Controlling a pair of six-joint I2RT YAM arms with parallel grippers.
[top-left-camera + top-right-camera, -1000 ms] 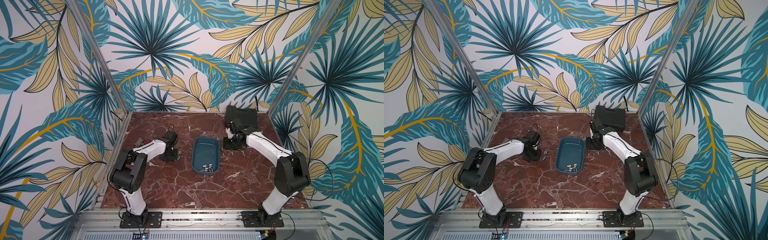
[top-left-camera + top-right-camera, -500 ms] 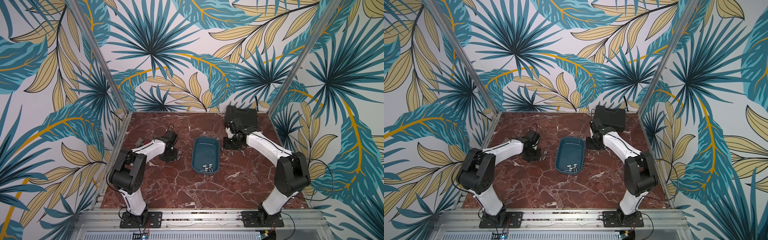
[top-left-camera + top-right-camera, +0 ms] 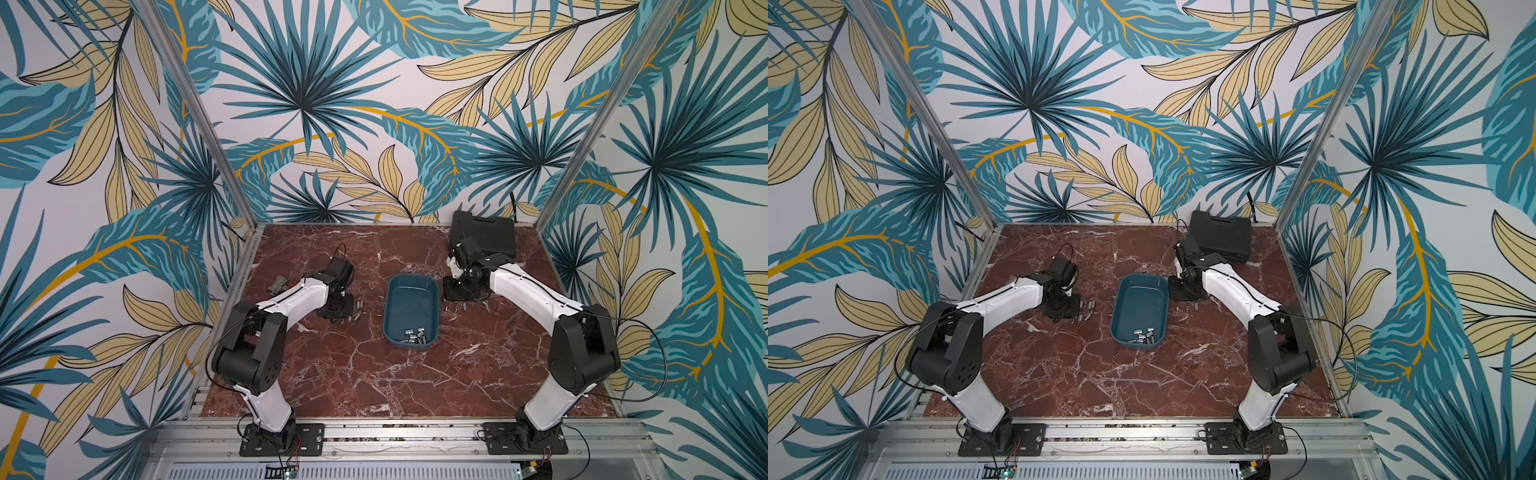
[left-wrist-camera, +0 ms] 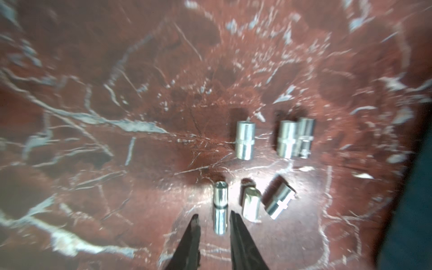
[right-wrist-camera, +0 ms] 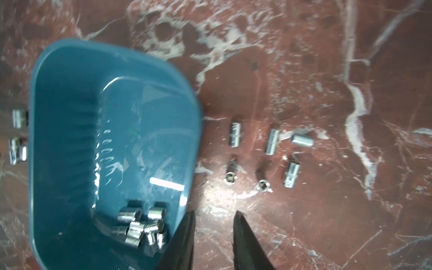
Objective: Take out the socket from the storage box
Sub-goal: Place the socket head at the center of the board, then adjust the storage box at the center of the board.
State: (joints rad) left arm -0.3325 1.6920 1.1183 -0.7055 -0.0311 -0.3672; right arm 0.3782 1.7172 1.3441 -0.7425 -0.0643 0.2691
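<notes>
The teal storage box [image 3: 409, 297] [image 3: 1139, 305] sits mid-table, with several chrome sockets [image 3: 413, 336] [image 5: 142, 226] heaped at its near end. My left gripper [image 4: 214, 215] is low over the table left of the box. It is slightly open around one lying socket [image 4: 220, 210], with a gap showing on one side. Several more sockets [image 4: 244, 140] lie just beyond it. My right gripper [image 5: 214, 212] is open and empty over bare table beside the box's rim [image 5: 194, 112]. Several sockets [image 5: 272, 141] [image 3: 455, 308] lie ahead of it.
A black tool case [image 3: 486, 232] [image 3: 1223, 237] stands at the back right, behind the right arm. A small grey part [image 3: 277, 284] lies by the left wall. The box's dark edge [image 4: 409, 210] shows in the left wrist view. Patterned walls enclose three sides.
The left jaws have parted slightly around the socket. Both arms have barely moved.
</notes>
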